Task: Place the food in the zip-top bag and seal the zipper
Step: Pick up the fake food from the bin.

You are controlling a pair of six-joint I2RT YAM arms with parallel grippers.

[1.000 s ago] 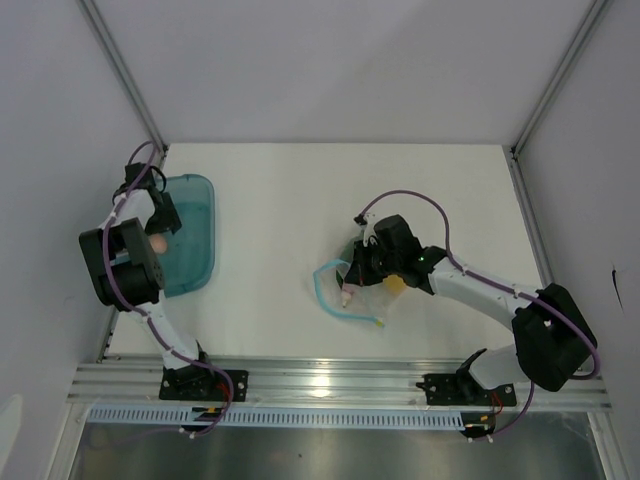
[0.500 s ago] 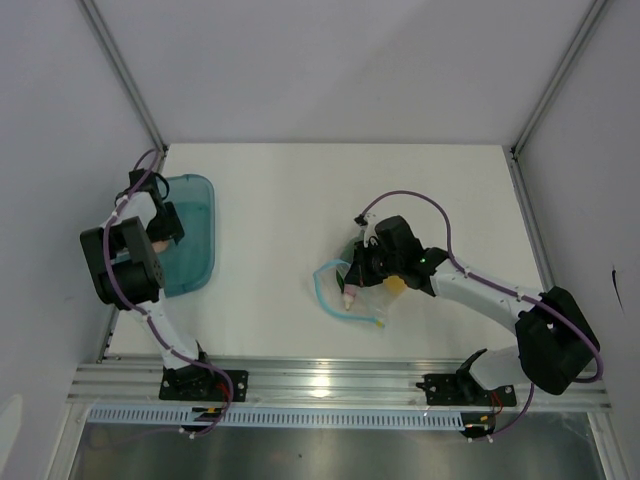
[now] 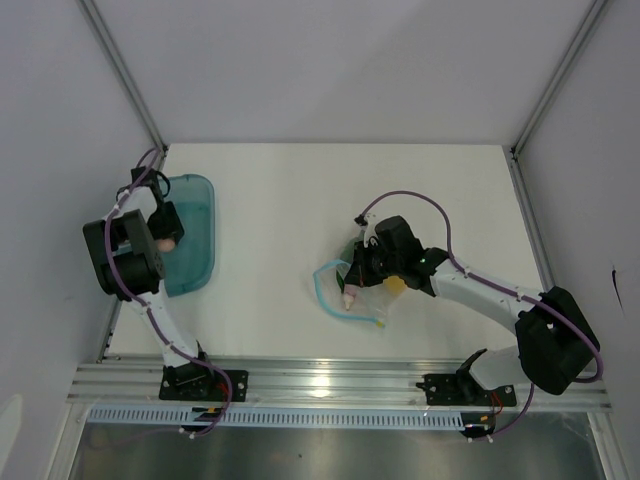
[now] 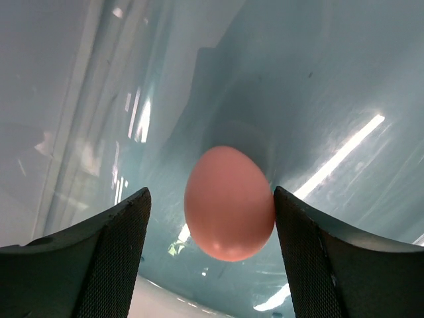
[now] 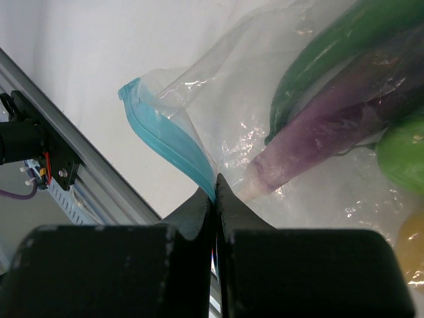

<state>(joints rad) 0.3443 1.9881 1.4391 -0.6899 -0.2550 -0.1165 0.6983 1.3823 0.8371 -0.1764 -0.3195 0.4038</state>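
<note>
A pinkish egg-shaped piece lies inside the teal tub at the left. My left gripper is open, one finger on each side of the piece; the right finger is at its side and the left stands apart. The clear zip-top bag lies mid-table with a purple eggplant, a green cucumber-like piece, a green pepper and a yellow fruit inside. My right gripper is shut on the bag's light blue zipper strip. The bag's mouth hangs open. The yellow slider tab is visible at the strip's far end.
The tub's wall surrounds the left gripper closely. A metal rail runs along the near edge, also seen in the right wrist view. White walls and frame posts bound the table at the left, back and right.
My left gripper has shifted slightly inside the tub, closing in around the pinkish piece. The right gripper and the bag have hardly moved.
</note>
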